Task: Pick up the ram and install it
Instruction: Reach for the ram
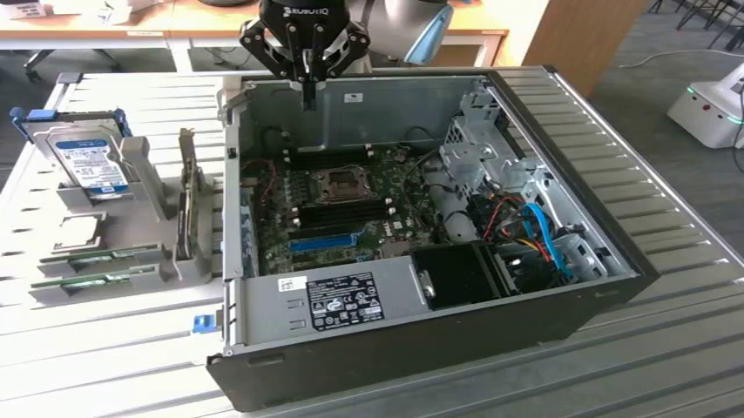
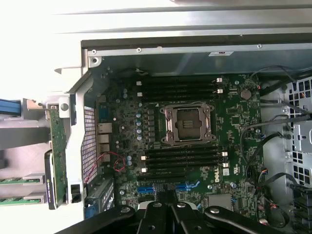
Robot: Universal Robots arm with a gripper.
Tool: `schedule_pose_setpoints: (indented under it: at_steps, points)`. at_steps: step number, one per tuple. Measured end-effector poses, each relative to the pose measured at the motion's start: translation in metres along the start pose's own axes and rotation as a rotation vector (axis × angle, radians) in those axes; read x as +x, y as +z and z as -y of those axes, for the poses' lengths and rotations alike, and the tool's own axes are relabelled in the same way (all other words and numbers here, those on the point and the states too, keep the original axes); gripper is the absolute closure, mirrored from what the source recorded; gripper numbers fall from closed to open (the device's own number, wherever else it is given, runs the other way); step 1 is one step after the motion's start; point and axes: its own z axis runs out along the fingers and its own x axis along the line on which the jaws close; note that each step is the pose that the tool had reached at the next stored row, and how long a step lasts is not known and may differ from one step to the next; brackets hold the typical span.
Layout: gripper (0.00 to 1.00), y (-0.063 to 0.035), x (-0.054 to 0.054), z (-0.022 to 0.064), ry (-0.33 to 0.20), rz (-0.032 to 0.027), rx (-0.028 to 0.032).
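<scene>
The ram [image 1: 103, 258] stood on its long edge in a grey rack [image 1: 139, 279], well apart from the claw [image 1: 308, 96] and outside the case [image 1: 384, 109]. A second green stick [image 1: 99, 280] sat just beside it in the next slot. In the wrist view both sticks showed past the case's side wall, away from the claw [image 2: 166, 200].

The claw was clenched, and nothing green showed between its fingers, so it looked empty. It hung over the inside of the case, with the motherboard [image 2: 234, 122] below it. The black slots [image 2: 183, 161] and the open socket [image 2: 187, 122] were the nearest parts under it.

The likely troubles came from that layout. A clenched claw could only push the ram, not take it. The two sticks lay so close that a loose approach could catch the wrong one or both. Crossing to the rack, the claw could clip the case wall. A tilted stick could also jam in a slot or land on the socket beside it. The bench [image 1: 651, 366] was ribbed, so a dropped stick could lodge in its grooves.
</scene>
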Motion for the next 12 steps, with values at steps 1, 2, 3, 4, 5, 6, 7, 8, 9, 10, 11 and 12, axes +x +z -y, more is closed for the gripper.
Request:
schedule_pose_setpoints:
  at_steps: [1,2,3,4,5,6,7,8,9,10,11,12]
  points:
    - [0.89,0.0,0.0,0.0,0.0,-0.0001,0.0]
    - [0.89,0.0,0.0,0.0,0.0,-0.0001,0.0001]
    - [0.89,0.0,0.0,0.0,0.0,0.0,0.0]
    - [0.89,0.0,0.0,0.0,0.0,0.0,0.0]
    - [0.89,0.0,0.0,0.0,0.0,-0.0001,0.0]
    - [0.89,0.0,0.0002,0.0,0.0,0.0,0.0]
    - [0.89,0.0,0.0007,0.0,0.0,0.0001,0.0]
    - [0.89,0.0,0.0013,0.0,0.0,0.0,-0.0001]
    - [0.89,0.0,0.0022,0.0002,0.0,-0.0001,0.0]
    - [0.89,-0.0001,0.0034,0.0002,0.0,-0.0001,0.0]
    - [0.89,-0.0001,0.005,0.0004,0.0,-0.0001,0.0001]
    - [0.89,-0.0002,0.0069,0.0005,0.0,-0.0001,0.0001]
